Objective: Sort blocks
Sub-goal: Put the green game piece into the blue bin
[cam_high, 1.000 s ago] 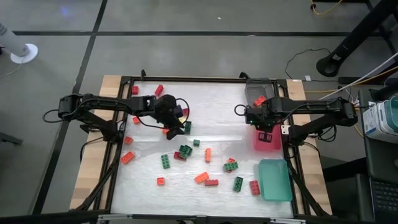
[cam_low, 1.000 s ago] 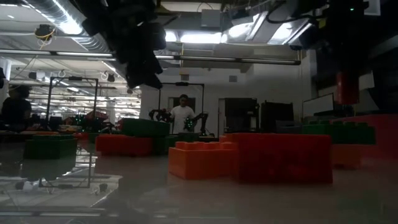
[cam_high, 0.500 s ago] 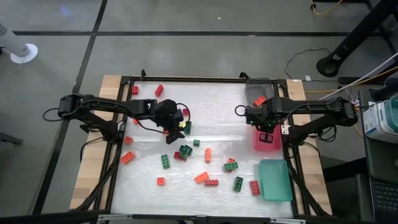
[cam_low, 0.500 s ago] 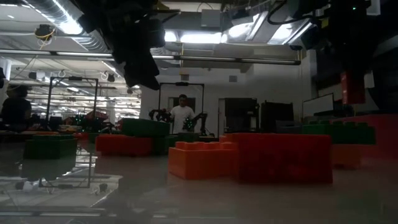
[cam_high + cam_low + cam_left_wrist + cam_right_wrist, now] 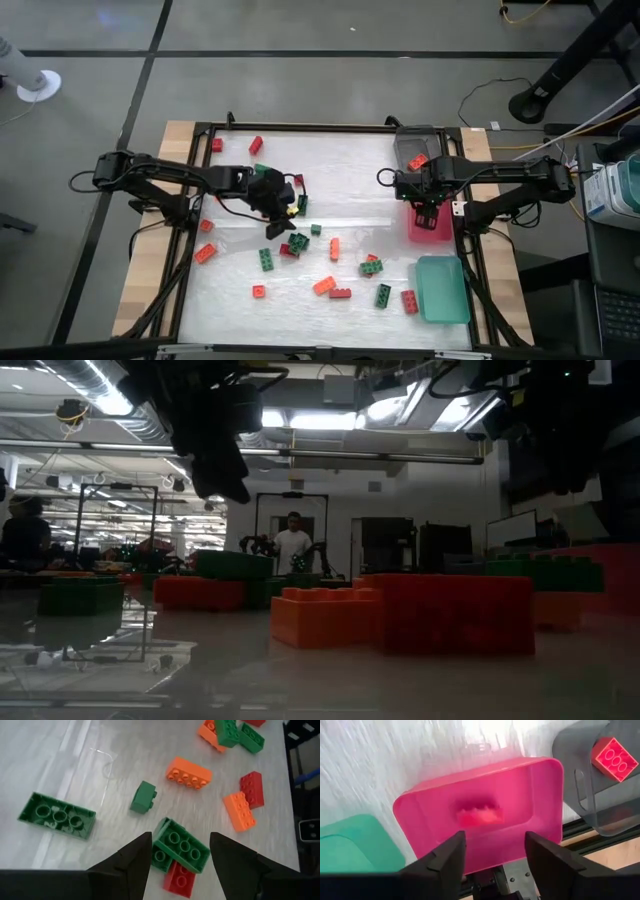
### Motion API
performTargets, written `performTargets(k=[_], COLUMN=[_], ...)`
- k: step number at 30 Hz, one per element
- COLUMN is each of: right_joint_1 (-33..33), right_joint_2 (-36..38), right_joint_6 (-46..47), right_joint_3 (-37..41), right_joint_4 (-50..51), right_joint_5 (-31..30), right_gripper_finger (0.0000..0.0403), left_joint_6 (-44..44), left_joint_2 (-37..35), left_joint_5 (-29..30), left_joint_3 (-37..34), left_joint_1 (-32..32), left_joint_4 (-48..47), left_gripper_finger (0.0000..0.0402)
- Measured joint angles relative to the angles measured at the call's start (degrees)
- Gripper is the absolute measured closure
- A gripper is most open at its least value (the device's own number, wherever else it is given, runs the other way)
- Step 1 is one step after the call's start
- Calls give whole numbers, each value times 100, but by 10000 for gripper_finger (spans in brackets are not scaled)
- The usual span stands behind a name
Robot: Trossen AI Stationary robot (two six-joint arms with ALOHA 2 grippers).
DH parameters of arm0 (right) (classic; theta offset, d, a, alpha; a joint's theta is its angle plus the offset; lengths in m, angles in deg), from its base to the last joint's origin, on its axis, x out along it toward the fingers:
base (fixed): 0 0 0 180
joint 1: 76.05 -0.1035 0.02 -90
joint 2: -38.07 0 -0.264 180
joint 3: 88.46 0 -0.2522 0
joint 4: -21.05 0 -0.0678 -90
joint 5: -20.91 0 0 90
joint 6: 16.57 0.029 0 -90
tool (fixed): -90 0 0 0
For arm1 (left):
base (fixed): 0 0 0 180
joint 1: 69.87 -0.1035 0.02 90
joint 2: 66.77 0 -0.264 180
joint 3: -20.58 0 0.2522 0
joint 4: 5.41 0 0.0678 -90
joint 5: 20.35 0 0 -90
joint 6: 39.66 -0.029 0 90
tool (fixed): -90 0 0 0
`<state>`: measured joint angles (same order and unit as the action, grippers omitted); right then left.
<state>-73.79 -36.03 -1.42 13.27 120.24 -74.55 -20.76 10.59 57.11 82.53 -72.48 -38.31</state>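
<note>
Right gripper (image 5: 492,852), fingers apart, hangs over the pink tray (image 5: 530,827), a red block (image 5: 477,815) dropping below; left gripper (image 5: 177,852), spread empty, lines up a green block (image 5: 180,845).

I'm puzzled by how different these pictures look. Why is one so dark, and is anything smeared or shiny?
Low view: backlit by bright ceiling lights, so the red block and orange block stay dim above their reflections in the glossy table. Right wrist view: a reddish block in the pink tray is smeared. Left wrist view: crisp, and the table shows soft glare.
</note>
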Motion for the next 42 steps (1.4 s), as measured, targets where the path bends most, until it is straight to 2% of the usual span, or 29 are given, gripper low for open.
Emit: performTargets(k=[7,16,22,27,31,42], right_joint_1=[0,-2,-2,-2,-2,-2], right_joint_2=[0,-1,-2,-2,-2,-2], right_joint_6=[0,-33,-39,-43,-43,-48], right_joint_3=[0,0,0,0,0,0], right_joint_4=[-181,-521,-867,-1135,-1317,-1512], right_joint_5=[4,7,7,9,11,13], right_gripper_finger=[185,187,187,187,187,187], left_joint_6=[263,1245,2032,2298,2593,2613], left_joint_2=[0,9,9,82,475,1682], left_joint_5=[248,1045,2263,3100,3148,3074], left_joint_3=[0,0,0,-2,-2,-2], left_joint_1=[293,828,902,577,298,-35], left_joint_4=[3,4,-578,-763,-220,892], left_gripper_finger=[213,213,213,213,213,213])
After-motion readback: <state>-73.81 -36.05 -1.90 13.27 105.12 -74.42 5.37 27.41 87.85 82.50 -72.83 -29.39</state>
